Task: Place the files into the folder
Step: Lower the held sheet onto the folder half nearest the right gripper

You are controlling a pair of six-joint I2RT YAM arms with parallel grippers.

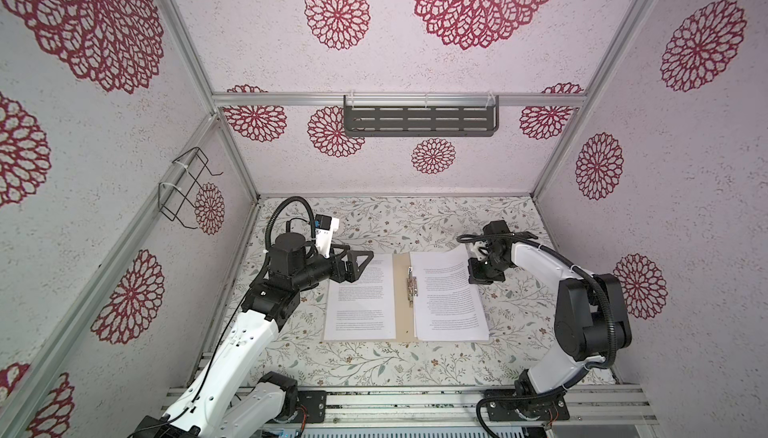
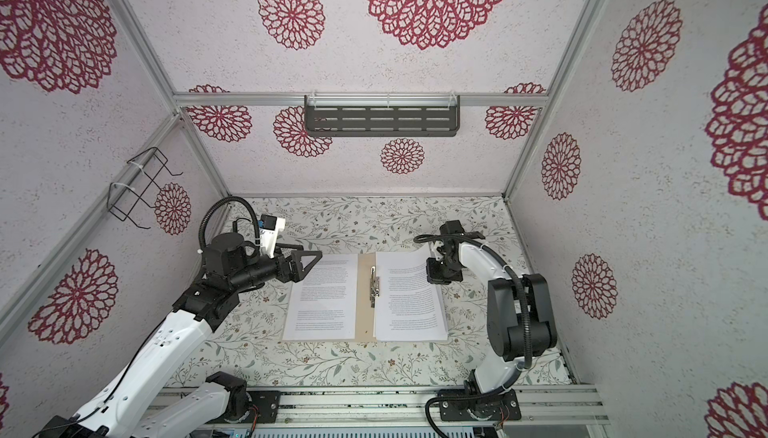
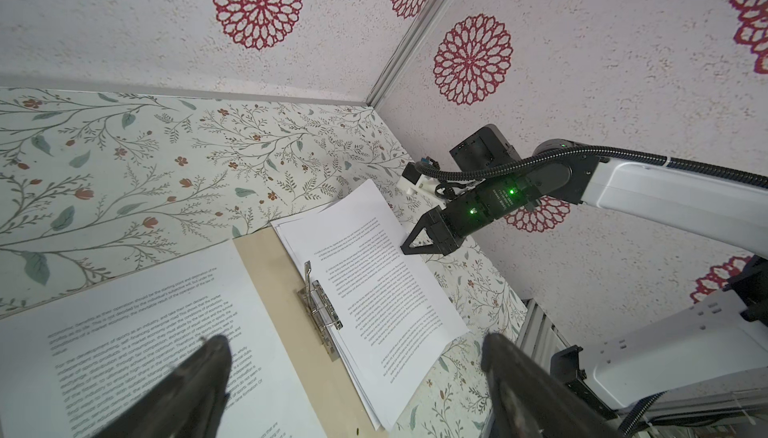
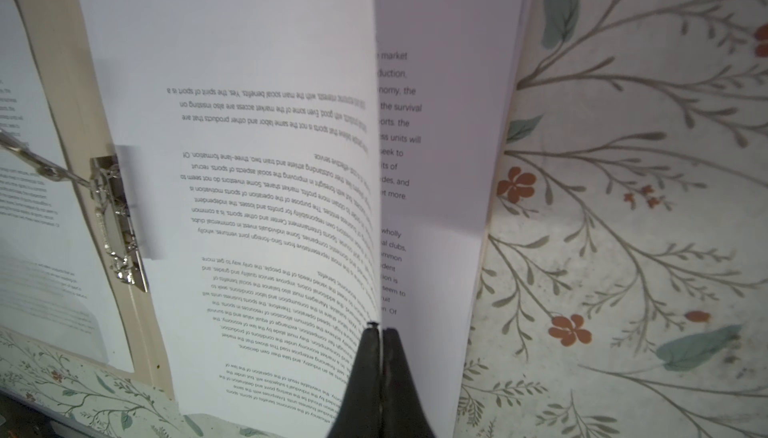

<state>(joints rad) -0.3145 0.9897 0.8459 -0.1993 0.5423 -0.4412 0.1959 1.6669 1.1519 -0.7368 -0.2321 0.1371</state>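
Observation:
The tan folder [image 1: 400, 290] [image 2: 365, 311] lies open on the floral table, its metal fastener [image 1: 411, 284] [image 4: 114, 215] along the spine. One printed sheet [image 1: 361, 303] [image 3: 145, 332] rests on the left leaf. A stack of files [image 1: 449, 298] [image 3: 386, 290] lies on the right leaf. My right gripper [image 1: 473, 275] [image 4: 379, 327] is shut on the top sheet's edge, which is lifted and curled at the stack's far right corner. My left gripper [image 1: 353, 257] [image 3: 355, 342] hangs open over the left sheet's far corner, holding nothing.
A grey slotted shelf [image 1: 419, 117] hangs on the back wall and a black wire rack [image 1: 187, 190] on the left wall. An aluminium rail [image 1: 415, 407] carrying both arm bases runs along the table's front edge.

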